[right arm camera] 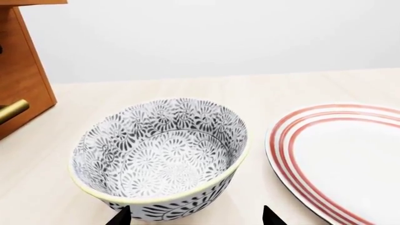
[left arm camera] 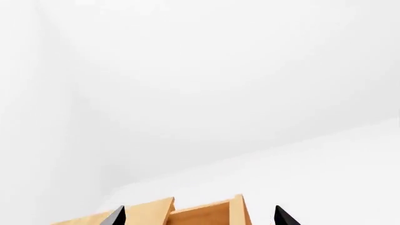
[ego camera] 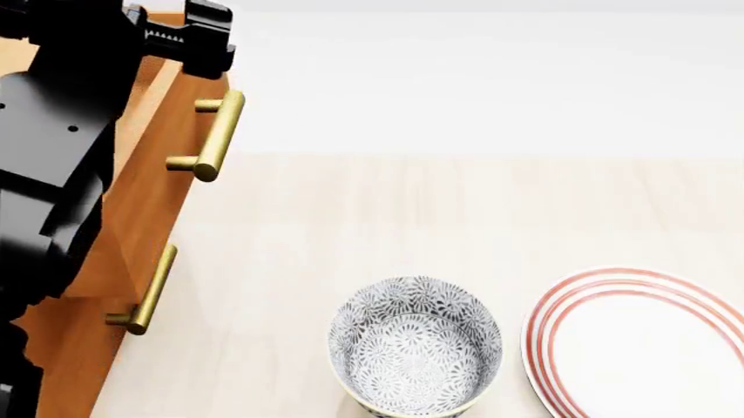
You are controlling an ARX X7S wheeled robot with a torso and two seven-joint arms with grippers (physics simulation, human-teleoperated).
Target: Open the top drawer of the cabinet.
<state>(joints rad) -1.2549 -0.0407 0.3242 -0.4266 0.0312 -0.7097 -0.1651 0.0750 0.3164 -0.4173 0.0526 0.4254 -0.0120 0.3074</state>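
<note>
The orange-brown cabinet [ego camera: 70, 366] stands at the left of the head view. Its top drawer [ego camera: 163, 200] carries a brass bar handle [ego camera: 216, 135] and juts out past the lower drawer's front. In the left wrist view, the drawer's wooden box [left arm camera: 200, 213] shows its hollow inside. My left gripper [left arm camera: 200, 217] hovers over that box, open, with nothing between its fingers and clear of the handle. My left arm [ego camera: 58, 131] hides much of the cabinet's top. My right gripper [right arm camera: 195, 218] is open, low on the table beside the bowl.
A patterned grey-and-white bowl [ego camera: 415, 347] sits on the light wooden table [ego camera: 465, 209], right in front of my right gripper. A white plate with red rings [ego camera: 645, 344] lies to its right. The lower drawer's brass handle [ego camera: 145, 300] sticks out toward the bowl.
</note>
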